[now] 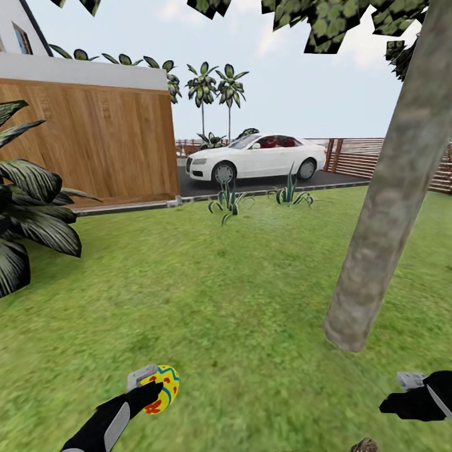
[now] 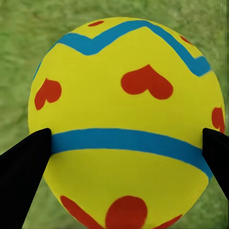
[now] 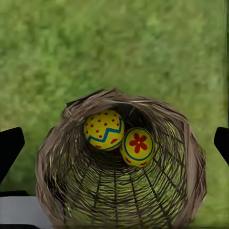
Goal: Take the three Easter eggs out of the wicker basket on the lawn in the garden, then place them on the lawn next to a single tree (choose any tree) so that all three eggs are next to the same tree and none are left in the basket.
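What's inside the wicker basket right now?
Two Easter eggs lie touching inside the wicker basket: a dotted egg and a flower egg. The weave hides their undersides. The third egg is in the left gripper.

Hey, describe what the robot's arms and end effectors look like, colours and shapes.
In the head view, the left arm is black with a light grey panel along it, ending in a light grey block at the left end effector. The right end effector is a bulky black shape with a grey block and grey edge stripe. In the wrist views the fingers are plain black, tapering wedges. No cables or markings are visible.
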You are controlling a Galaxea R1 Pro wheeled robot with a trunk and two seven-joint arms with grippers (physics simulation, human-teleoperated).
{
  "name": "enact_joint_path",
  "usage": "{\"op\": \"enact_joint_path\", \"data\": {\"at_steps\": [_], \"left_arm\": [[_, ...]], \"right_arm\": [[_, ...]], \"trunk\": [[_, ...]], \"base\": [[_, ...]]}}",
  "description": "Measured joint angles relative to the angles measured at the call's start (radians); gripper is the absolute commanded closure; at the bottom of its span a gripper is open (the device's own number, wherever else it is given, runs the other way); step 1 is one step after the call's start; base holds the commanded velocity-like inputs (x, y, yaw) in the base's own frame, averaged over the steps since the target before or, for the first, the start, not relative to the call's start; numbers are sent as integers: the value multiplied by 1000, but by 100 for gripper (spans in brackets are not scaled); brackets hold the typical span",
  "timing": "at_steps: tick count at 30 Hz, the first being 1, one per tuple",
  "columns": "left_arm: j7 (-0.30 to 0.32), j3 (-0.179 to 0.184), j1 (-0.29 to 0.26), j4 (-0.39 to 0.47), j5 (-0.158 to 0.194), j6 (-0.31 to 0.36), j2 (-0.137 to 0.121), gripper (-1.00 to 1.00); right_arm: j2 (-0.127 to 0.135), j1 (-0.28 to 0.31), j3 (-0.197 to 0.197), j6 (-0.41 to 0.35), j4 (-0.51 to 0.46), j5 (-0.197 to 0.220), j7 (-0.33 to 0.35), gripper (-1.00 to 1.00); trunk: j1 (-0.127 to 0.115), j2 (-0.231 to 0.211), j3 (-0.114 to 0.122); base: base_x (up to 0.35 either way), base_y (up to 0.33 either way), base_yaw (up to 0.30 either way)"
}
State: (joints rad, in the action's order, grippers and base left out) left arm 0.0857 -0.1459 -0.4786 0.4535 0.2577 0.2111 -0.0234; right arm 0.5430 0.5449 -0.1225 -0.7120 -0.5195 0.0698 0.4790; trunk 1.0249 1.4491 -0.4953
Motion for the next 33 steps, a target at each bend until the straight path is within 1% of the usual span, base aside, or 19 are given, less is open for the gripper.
{"op": "enact_joint_path", "data": {"at_steps": [5,9,21,24,33], "left_arm": [[0,2,0,-9,0,-1,3,100],[-1,1,0,-13,1,-1,3,100],[0,0,0,-13,1,-1,-1,100],[0,0,0,-14,0,-1,-1,100],[0,2,0,-15,1,-3,1,100]], "right_arm": [[-1,0,-1,-1,0,0,0,-100],[-3,0,-2,-3,0,-2,-1,-100],[-6,0,-1,-4,1,-2,-1,-100],[-5,0,0,-4,0,0,1,-100],[-1,0,0,-6,0,1,1,-100]], "trunk": [[0,0,3],[0,0,5],[0,0,6],[0,0,6],[0,0,11]], "base": [[2,4,-293],[194,193,-246],[227,261,-14],[164,171,-264],[7,9,-296]]}}
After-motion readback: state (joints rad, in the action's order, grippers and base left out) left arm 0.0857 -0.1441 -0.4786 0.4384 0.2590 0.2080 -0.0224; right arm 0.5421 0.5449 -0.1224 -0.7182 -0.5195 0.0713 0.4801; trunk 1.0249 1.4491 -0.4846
